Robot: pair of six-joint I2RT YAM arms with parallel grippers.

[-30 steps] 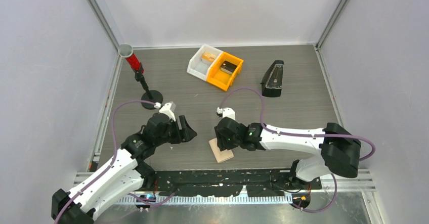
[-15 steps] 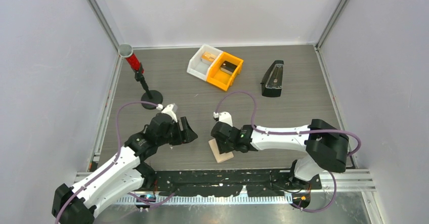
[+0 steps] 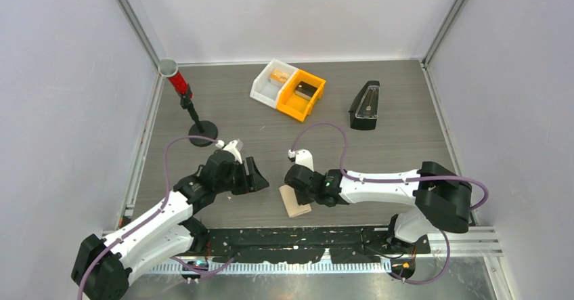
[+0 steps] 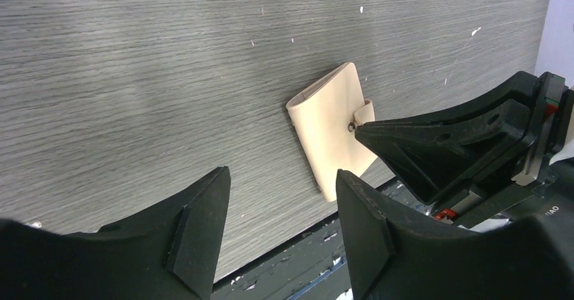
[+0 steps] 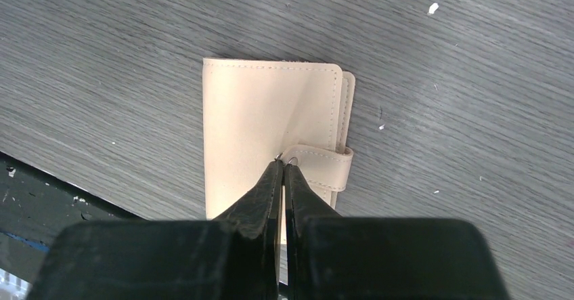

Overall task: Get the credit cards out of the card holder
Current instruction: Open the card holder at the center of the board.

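The tan card holder [image 3: 295, 203] lies closed and flat near the table's front edge; it also shows in the left wrist view [image 4: 329, 134] and the right wrist view [image 5: 264, 114]. Its small tab [image 5: 326, 165] wraps over one long edge. The credit cards are hidden. My right gripper [image 5: 283, 162] is shut, its tips resting at the snap end of the tab; it also shows in the top view [image 3: 296, 186] and the left wrist view [image 4: 359, 129]. My left gripper [image 3: 254, 176] is open and empty, just left of the holder, low over the table [image 4: 281, 173].
A white bin [image 3: 272, 82] and an orange bin [image 3: 302, 95] stand at the back. A black wedge-shaped case [image 3: 365, 105] is at the back right. A red stand [image 3: 183, 90] on a black base stands back left. The black front rail [image 3: 304, 246] lies just in front of the holder.
My left gripper has moved right, closer to the holder. My right gripper has closed over the holder, which has barely moved.
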